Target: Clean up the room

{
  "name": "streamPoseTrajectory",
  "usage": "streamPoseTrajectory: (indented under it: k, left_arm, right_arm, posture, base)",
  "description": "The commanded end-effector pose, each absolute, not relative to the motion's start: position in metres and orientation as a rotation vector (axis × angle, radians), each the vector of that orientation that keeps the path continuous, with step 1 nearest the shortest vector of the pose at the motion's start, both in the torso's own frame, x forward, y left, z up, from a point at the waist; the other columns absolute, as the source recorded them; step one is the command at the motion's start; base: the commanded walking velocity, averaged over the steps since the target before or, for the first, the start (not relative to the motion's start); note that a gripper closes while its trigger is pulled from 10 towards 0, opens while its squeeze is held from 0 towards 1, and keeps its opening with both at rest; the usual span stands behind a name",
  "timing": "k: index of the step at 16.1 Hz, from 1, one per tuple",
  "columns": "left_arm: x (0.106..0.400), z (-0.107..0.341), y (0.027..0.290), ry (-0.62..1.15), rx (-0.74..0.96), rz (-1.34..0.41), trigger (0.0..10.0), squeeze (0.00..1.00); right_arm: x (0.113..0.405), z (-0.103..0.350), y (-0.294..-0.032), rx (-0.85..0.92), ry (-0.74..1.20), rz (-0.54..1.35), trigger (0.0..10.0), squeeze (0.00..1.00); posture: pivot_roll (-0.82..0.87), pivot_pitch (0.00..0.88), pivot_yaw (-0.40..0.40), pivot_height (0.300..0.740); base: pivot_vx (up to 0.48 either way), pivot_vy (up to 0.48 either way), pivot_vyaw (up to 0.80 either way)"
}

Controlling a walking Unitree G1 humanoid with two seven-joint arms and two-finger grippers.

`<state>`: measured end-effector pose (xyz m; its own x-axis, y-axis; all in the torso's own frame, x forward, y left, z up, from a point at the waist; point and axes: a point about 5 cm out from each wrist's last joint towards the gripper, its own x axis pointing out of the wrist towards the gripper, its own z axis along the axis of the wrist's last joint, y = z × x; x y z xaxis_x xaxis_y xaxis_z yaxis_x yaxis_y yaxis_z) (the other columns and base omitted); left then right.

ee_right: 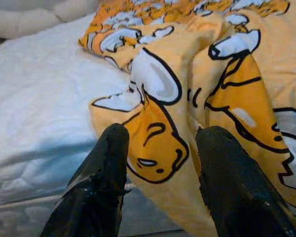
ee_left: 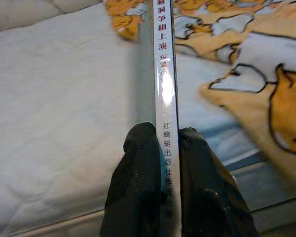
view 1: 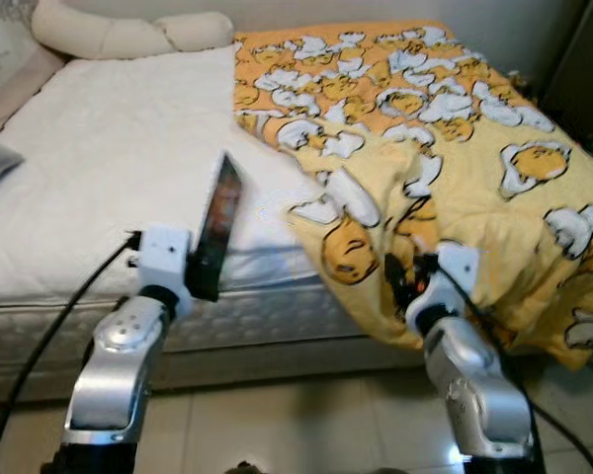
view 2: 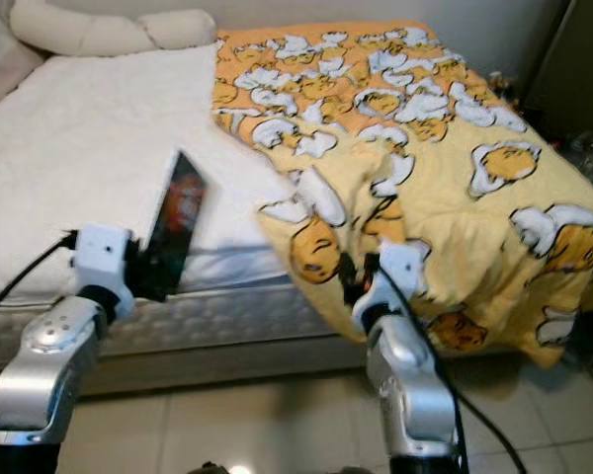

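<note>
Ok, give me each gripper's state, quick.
Left gripper: jaws shut on the book, held upright before the bed.
Right gripper: jaws open, empty, at the yellow blanket.

A yellow and orange blanket (view 1: 445, 148) printed with white and orange cartoon egg figures outlined in black covers part of a white quilted mattress (view 1: 109, 168). A cream pillow (view 1: 128, 35) lies at the head of the bed. A book (view 1: 218, 222) with a dark glossy cover and a pale spine bearing black characters sits between black fingers (ee_left: 138, 187). The arms are silver with white wrists. The floor (view 1: 277, 425) is beige tile.
</note>
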<state>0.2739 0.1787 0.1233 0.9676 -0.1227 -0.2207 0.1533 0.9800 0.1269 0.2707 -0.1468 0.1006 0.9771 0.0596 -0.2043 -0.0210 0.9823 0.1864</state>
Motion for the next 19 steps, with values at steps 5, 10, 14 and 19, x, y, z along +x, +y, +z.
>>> streamPoseTrajectory:
  k: [5,10,14,19]
  left_arm:
    - [0.278,0.134,0.171,0.157,0.14,-0.172,10.0,0.0]
    - [0.276,0.134,0.174,0.154,0.15,-0.169,10.0,0.0]
    - [0.276,0.134,0.175,0.15,0.157,-0.164,10.0,0.0]
    - [0.276,0.136,0.178,0.13,0.148,-0.152,10.0,0.0]
  right_arm:
    - [0.27,0.096,-0.149,0.184,0.22,0.031,10.0,0.0]
    - [0.271,0.094,-0.147,0.181,0.223,0.041,10.0,0.0]
    - [0.273,0.094,-0.147,0.178,0.221,0.054,10.0,0.0]
    - [0.28,0.1,-0.141,0.171,0.197,0.091,10.0,0.0]
  posture:
    - [-0.04,0.0,0.059,0.74]
    - [-0.02,0.0,0.047,0.74]
    - [-0.01,0.0,0.043,0.74]
    - [-0.01,0.0,0.036,0.74]
  base:
    - [0.0,0.413,0.0]
    - [0.0,0.412,0.0]
    - [0.0,0.412,0.0]
    - [0.0,0.302,0.0]
